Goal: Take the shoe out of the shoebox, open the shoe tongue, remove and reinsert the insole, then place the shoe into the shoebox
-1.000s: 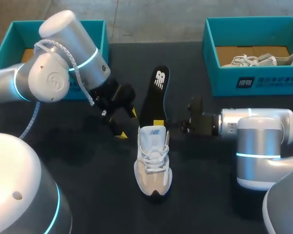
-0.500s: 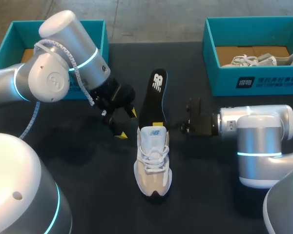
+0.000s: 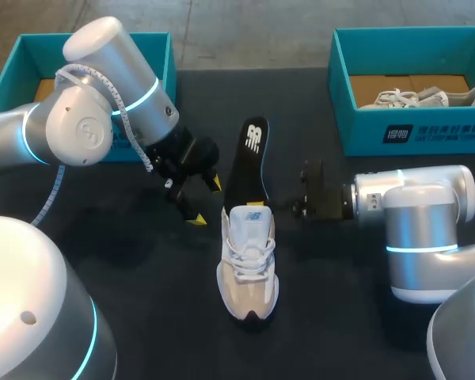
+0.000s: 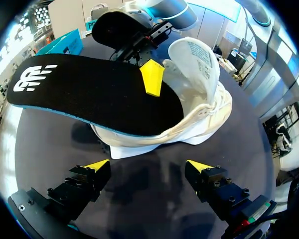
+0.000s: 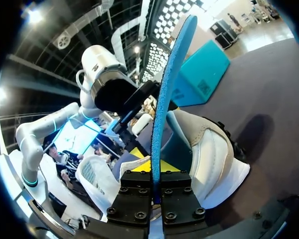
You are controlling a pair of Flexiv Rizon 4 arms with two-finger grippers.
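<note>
- Shoe [image 3: 248, 261]: white and beige, upright on its sole at mid-table [image 3: 150, 277], out of both boxes. Toe points toward the robot, heel toward the far edge.
- Tongue [image 4: 194, 55]: pulled up and forward and standing clear of the opening, as the left wrist view shows.
- Insole [image 3: 249, 158]: black top with a white logo, blue edge. Its front end sits at the shoe's opening. The rest sticks out past the heel toward the far edge, raised off the table and casting a shadow under it. The logo end is farthest from the shoe.
- Right gripper [image 5: 157, 179]: comes in from the right, level with the shoe's collar, clenched on the insole. In its own view the insole stands edge-on between both fingers. One yellow tip lies on the insole's black face near the shoe opening.
- Left gripper [image 3: 206, 202]: just left of the shoe's heel and the insole, touching neither. Fingers are spread wide and hold nothing; only bare table lies between the tips, with shoe and insole ahead of them.
- Left box [image 3: 154, 47]: teal, at the far left corner, partly behind the left arm.
- Right box [image 3: 412, 131]: teal, at the far right, well apart from the shoe. A second pale shoe [image 3: 412, 97] lies in it on its side.
</note>
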